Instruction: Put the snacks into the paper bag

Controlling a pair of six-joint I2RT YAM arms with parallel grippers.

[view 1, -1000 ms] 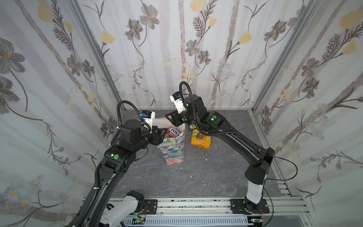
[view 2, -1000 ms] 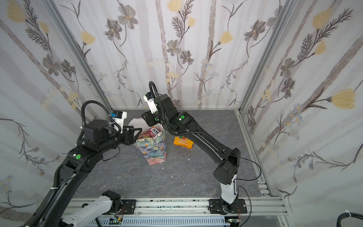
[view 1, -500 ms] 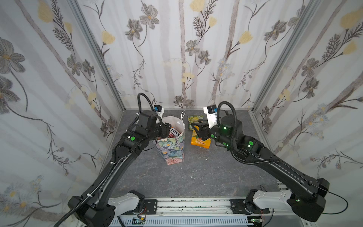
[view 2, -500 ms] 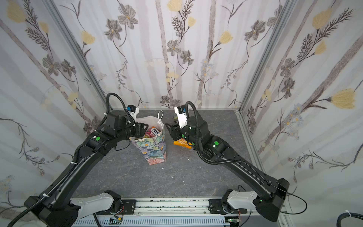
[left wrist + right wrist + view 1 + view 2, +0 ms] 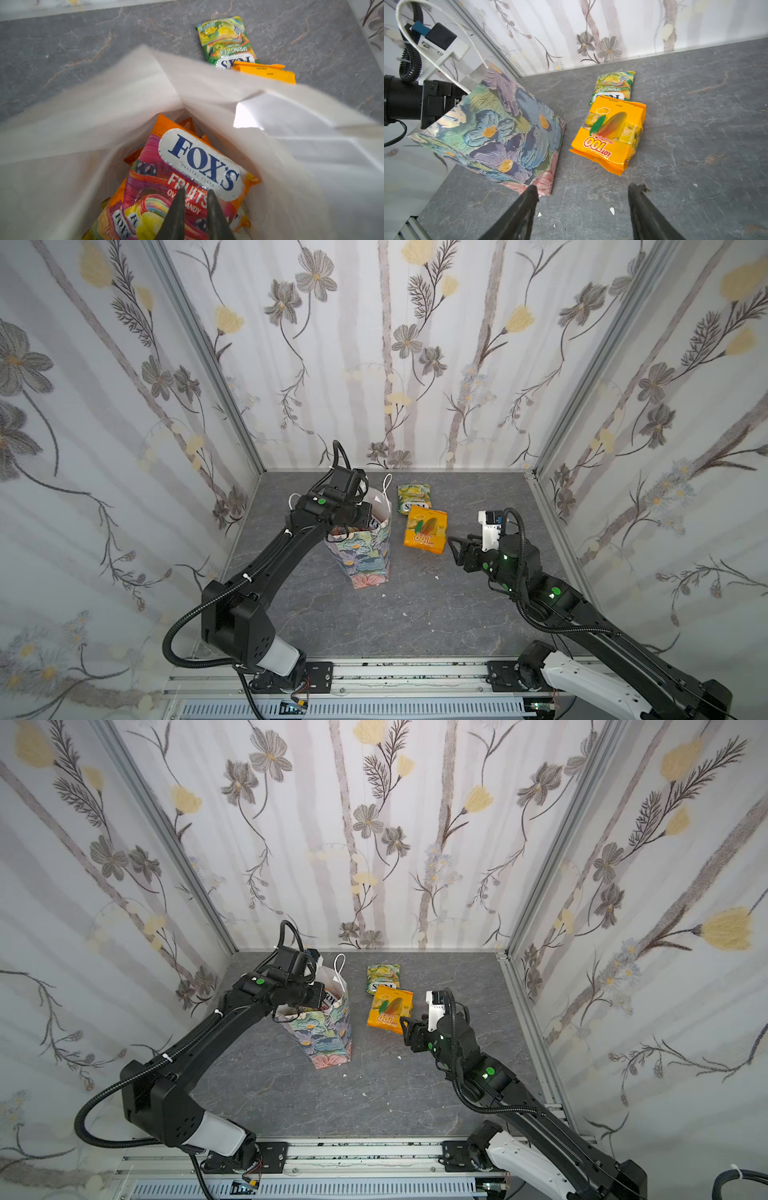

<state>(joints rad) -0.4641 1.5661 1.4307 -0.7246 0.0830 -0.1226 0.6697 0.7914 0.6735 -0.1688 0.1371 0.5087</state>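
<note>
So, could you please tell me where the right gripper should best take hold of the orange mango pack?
The mango pack lies flat, its far end overlapping the green Spring Tea packet; its near crimped end is free. Probably pinch that end from above, approaching from the right gripper.

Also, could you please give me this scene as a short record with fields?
bag: standing, mouth open
in bag: fruits pack on top, orange packs beneath
outside bag: green pack and mango pack, the mango pack overlapping the green pack's edge
left fingers: slightly open, inside the bag, over the fruits pack
right fingers: open, empty, well above the table, away from the mango pack
</note>
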